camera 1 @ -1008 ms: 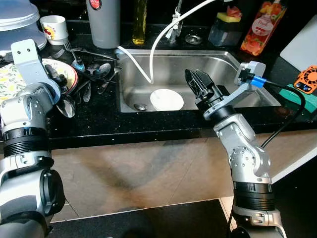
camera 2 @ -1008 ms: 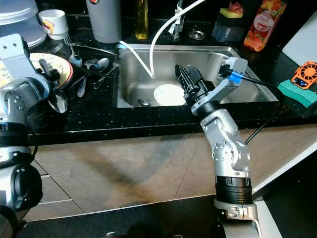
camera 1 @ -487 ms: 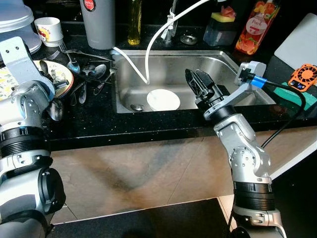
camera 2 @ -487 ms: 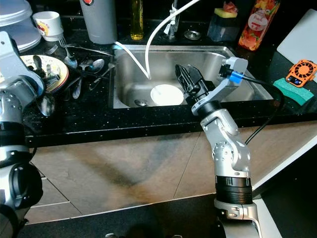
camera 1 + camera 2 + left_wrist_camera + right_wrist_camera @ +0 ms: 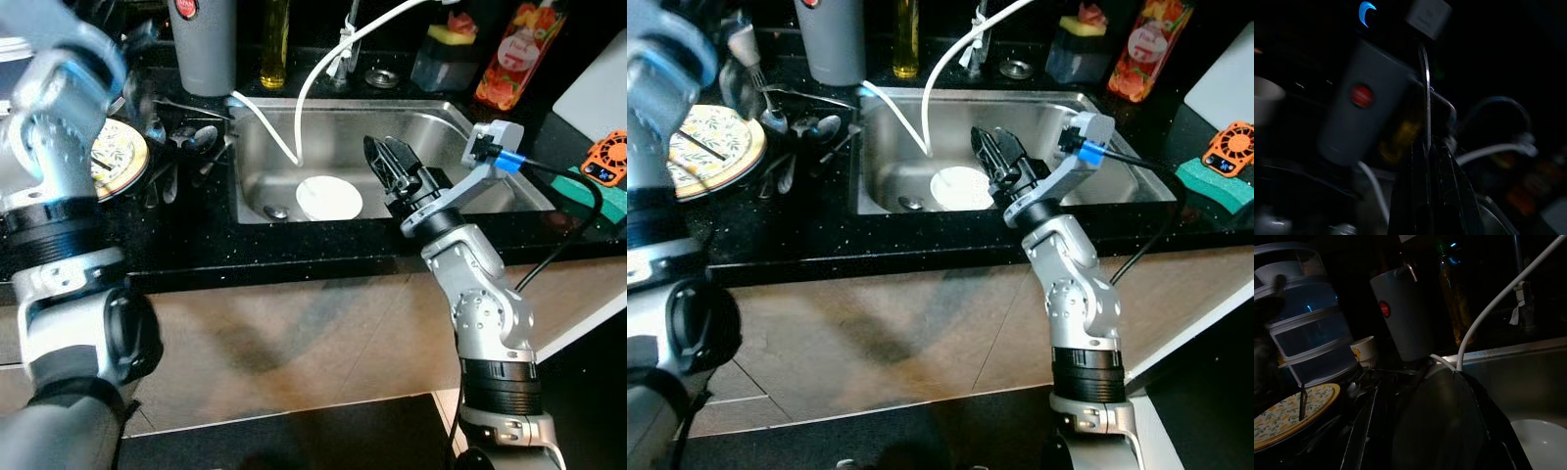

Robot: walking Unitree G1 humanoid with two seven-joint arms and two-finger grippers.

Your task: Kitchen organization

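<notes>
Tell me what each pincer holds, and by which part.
The left pincer is shut on a spoon, gripping the handle at its lower end. The right pincer, over the sink, holds nothing.

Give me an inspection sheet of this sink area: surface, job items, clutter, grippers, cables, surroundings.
Surface: black speckled counter around a steel sink.
Job's things: white plate on the sink floor; patterned plate on the counter; spoons piled beside the sink.
Clutter: grey canister, oil bottle, red bottle, green sponge.
Grippers: left gripper raised over the counter, shut on a thin metal utensil, blurred; right gripper over the sink's front edge, fingers apart, holding nothing.
Cables: white hose hangs into the sink; black cable trails from the right wrist.
Surroundings: tan cabinet front below.
</notes>
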